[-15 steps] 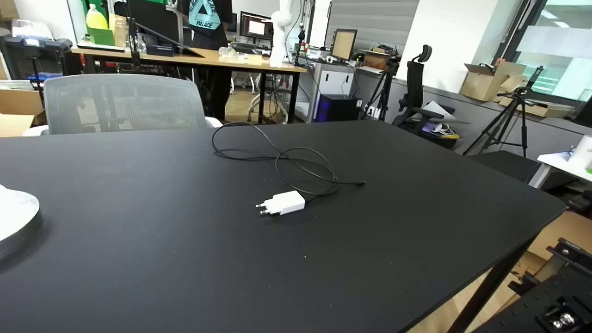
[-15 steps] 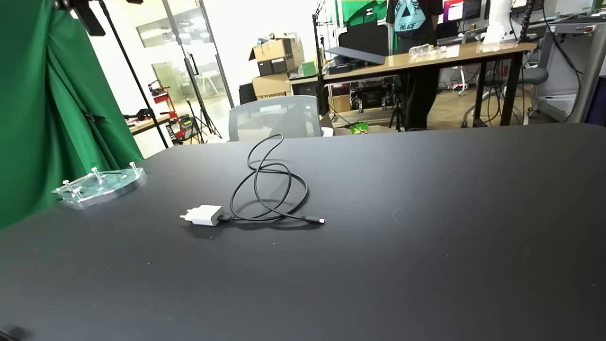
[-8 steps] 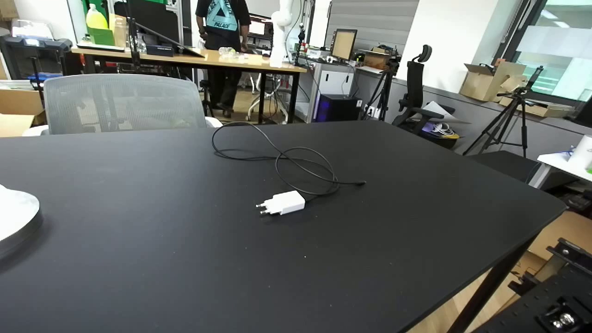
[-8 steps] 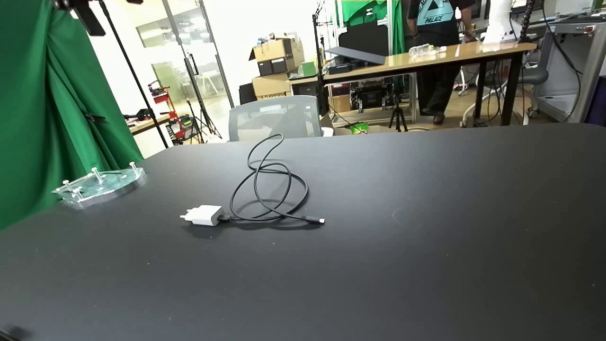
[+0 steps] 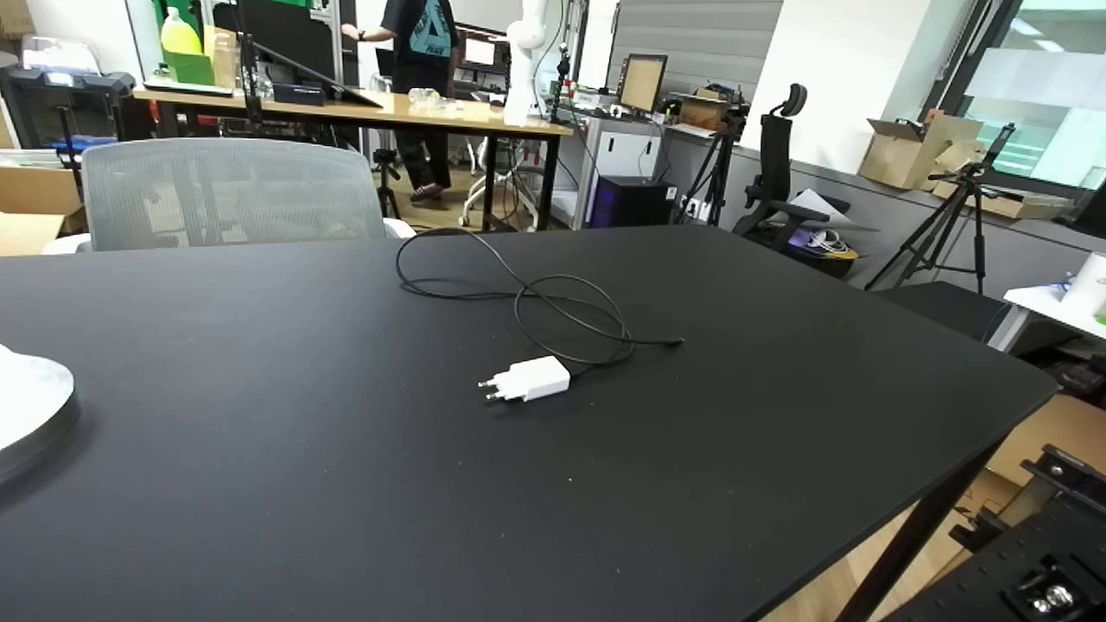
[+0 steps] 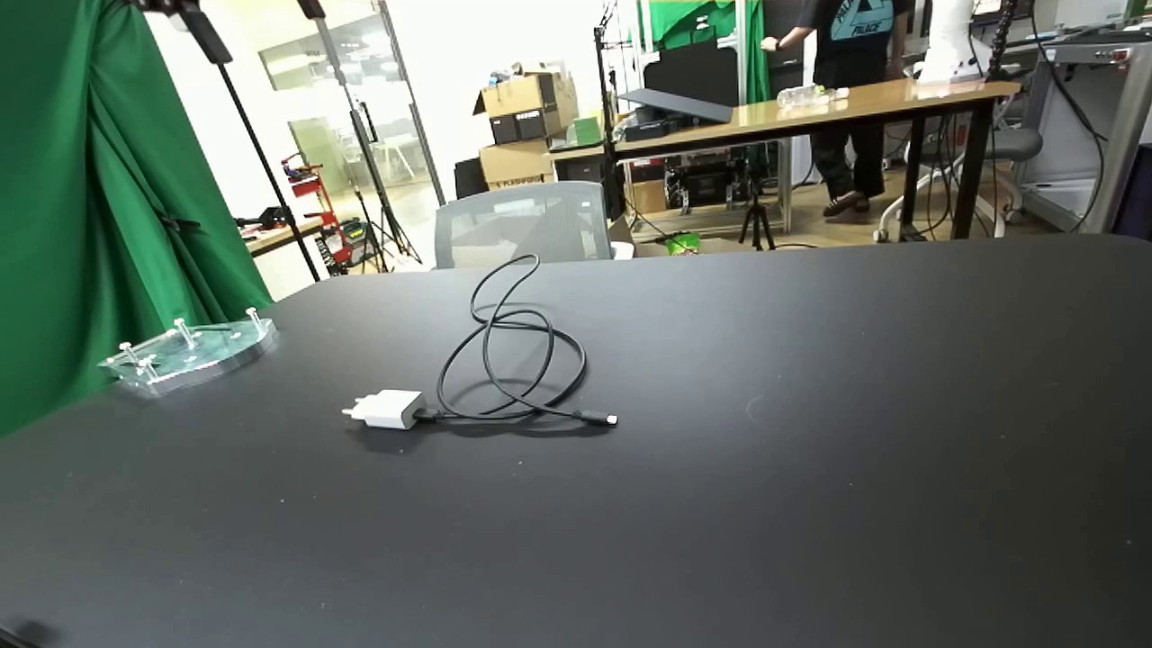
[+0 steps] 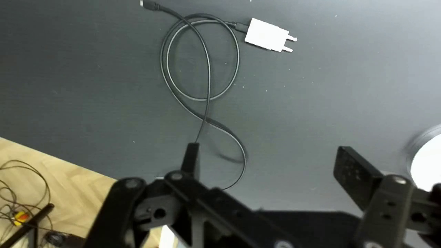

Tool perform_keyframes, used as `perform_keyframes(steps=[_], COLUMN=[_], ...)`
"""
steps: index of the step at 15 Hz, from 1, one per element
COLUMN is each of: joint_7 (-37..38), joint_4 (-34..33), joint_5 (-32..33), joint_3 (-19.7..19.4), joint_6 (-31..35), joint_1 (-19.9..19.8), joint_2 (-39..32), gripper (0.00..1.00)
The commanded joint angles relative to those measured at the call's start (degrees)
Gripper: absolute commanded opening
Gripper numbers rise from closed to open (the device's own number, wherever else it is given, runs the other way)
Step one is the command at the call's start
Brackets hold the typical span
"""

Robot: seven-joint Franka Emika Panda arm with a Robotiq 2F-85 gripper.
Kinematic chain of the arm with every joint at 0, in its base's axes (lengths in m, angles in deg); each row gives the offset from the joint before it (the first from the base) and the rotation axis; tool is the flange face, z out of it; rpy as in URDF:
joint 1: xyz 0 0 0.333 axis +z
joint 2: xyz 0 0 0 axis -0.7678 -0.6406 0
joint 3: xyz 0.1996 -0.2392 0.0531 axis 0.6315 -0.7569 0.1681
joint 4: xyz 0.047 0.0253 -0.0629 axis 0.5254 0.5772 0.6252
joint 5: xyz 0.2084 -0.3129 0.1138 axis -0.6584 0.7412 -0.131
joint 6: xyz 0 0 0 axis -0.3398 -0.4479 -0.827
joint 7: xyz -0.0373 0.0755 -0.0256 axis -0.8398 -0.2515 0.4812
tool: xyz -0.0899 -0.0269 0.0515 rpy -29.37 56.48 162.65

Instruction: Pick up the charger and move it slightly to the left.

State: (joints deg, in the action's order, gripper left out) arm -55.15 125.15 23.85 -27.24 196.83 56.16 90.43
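The charger is a small white plug adapter with two prongs, lying flat on the dark table. It shows in both exterior views and near the top of the wrist view. Its black cable curls in loops beside it, and part of the cable is hidden behind a gripper finger in the wrist view. My gripper is open and empty above the table, its fingers wide apart. The charger is apart from both fingers. The fingertips also show at the top left of an exterior view, high above the table.
A larger round-edged plate lies on the table, with upright bolts visible in an exterior view. A mesh chair stands at the table's far edge. A green curtain hangs beside the table. A person stands in the background.
In an exterior view the gripper fingers at the top left have shifted to the right. The person in the background has moved. The charger and its cable have not moved.
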Motion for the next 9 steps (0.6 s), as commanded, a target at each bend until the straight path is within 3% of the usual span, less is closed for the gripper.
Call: perform_keyframes(steps=[1,6,7,9], joint_7=[-15.76,-37.39,-31.51,-35.37], joint_4=[2.51,9.75,7.23,8.92], joint_5=[-5.97,-10.15,-8.41,-9.12], joint_3=[-4.48,-7.21,-6.58,-6.82], joint_6=[6.36,11.33,10.15,10.8], joint_1=[1.66,2.71,1.86,2.19], joint_2=[-0.69,-0.64,-1.74,-1.77], gripper=[1.0,1.0,1.0,1.0])
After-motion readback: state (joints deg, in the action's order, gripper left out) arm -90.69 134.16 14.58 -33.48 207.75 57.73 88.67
